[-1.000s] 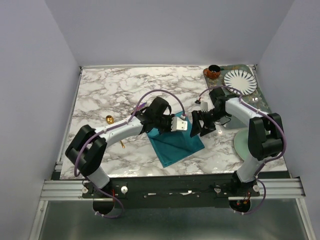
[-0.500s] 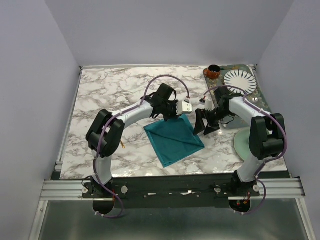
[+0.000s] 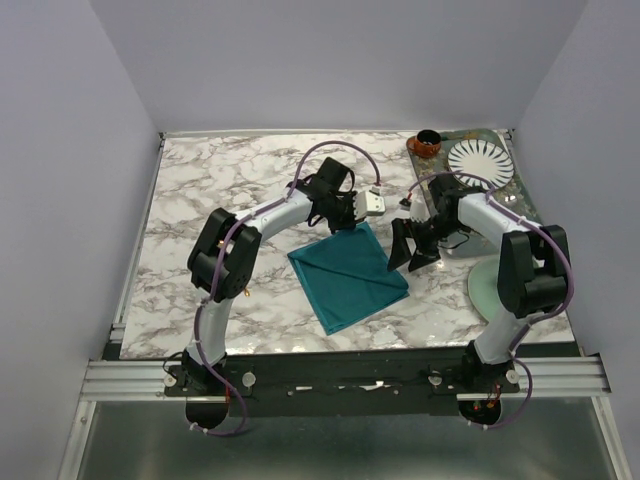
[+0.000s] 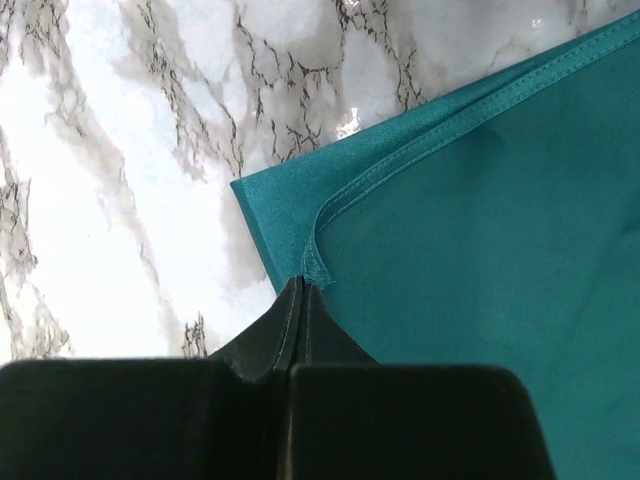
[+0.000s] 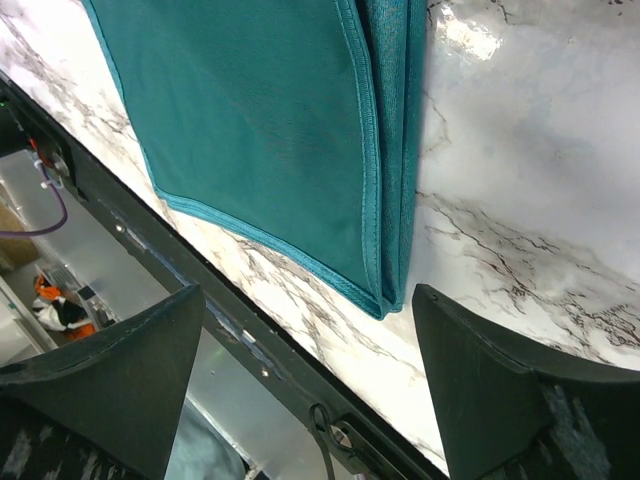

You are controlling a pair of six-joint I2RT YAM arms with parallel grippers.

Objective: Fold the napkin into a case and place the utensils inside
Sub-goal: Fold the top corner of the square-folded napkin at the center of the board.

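The teal napkin (image 3: 346, 276) lies folded flat on the marble table, a rough square with doubled edges. My left gripper (image 3: 345, 224) is at its far corner, shut, pinching the top layer's corner between its tips (image 4: 303, 285); the napkin (image 4: 480, 230) fills the right of that view. My right gripper (image 3: 408, 247) is open just off the napkin's right edge. In the right wrist view its jaws (image 5: 308, 300) stand wide apart above the napkin's near corner (image 5: 385, 295). No narrow case shows. The utensils are hidden, except perhaps a thin gold bit (image 3: 243, 291) by the left arm.
A brown cup (image 3: 427, 143) and a white striped plate (image 3: 477, 162) sit on a dark mat at the back right. A pale green saucer (image 3: 482, 290) lies at the right edge under the right arm. The table's front rail (image 5: 200, 290) runs close below the napkin.
My left gripper has moved away and to the right, from over the napkin to its far corner, and the napkin still lies flat. The right gripper has drawn back slightly.
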